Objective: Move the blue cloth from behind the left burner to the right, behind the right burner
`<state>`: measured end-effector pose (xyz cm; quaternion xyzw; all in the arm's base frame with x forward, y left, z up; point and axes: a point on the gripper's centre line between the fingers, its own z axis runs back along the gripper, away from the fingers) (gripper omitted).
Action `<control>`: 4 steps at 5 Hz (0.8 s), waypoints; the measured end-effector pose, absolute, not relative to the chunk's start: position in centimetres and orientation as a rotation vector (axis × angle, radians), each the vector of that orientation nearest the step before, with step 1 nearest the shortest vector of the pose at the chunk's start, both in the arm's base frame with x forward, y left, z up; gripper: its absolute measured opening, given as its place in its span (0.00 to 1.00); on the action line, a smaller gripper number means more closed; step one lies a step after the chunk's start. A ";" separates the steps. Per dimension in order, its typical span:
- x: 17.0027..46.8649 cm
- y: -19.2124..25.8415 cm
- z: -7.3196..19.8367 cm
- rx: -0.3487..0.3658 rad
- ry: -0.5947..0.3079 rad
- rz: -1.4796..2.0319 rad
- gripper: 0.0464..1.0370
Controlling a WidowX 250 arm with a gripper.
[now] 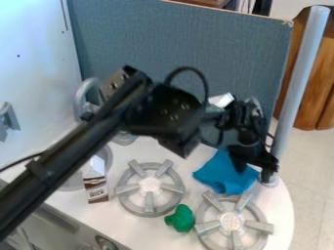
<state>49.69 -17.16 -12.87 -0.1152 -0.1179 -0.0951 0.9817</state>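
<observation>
Visibly parted, black fingers (239, 164), beside blue cloth (223, 176)

White tabletop (122, 222) with grey burners (149, 184), blue cloth (217, 173), green toy (183, 219) and small carton (96, 183)

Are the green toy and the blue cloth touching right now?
Apart: the camera view shows bare white counter between the green toy and the blue cloth.

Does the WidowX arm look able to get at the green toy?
Likely yes. The tool is by the blue cloth; the green toy lies between two burners, nothing covering it, though their prongs may limit side access.
</observation>
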 end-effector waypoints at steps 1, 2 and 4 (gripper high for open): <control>49.5 -16.4 -14.0 -0.207 -0.220 -0.160 0.96; 49.8 -14.3 -14.5 -0.194 -0.219 -0.120 0.96; 47.1 -9.7 -10.1 -0.257 -0.260 -0.059 0.96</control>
